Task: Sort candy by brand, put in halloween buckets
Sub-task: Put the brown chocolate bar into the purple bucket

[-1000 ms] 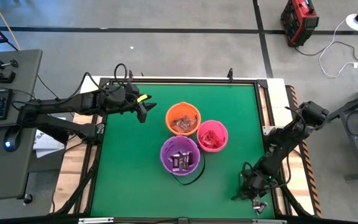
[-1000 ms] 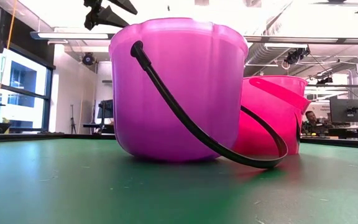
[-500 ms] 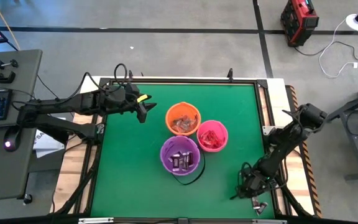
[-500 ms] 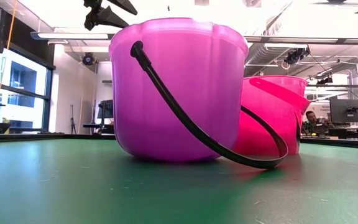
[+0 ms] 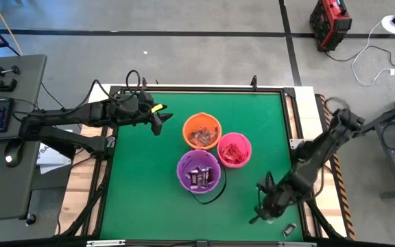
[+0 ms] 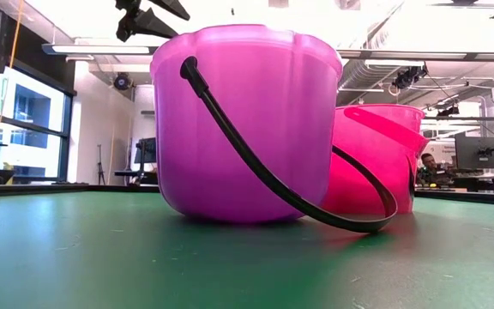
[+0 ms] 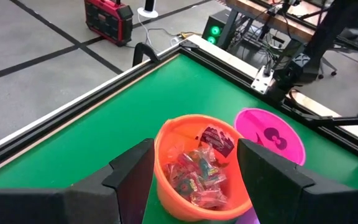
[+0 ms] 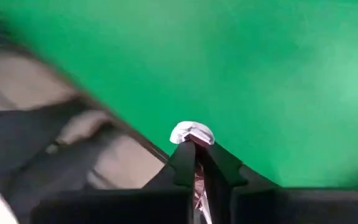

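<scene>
- From above, you see three buckets clustered on the green table (image 5: 149,171): the orange bucket (image 5: 202,131), the pink bucket (image 5: 234,149) touching it, and the purple bucket (image 5: 199,171) just beside both, each holding candy.
- Your left gripper (image 5: 160,121) hovers near the orange bucket; your right gripper (image 5: 258,217) is well apart from it, at the table's near edge.
- At table level, the purple bucket (image 6: 243,120) fills the view, black handle (image 6: 264,172) dropped forward, the pink bucket (image 6: 376,159) behind.
- From the left wrist, spread fingers (image 7: 132,171) frame the orange bucket (image 7: 197,165) of mixed wrappers.
- From the right wrist, the fingers (image 8: 182,163) are pinched together on a silver-wrapped candy (image 8: 192,132).
</scene>
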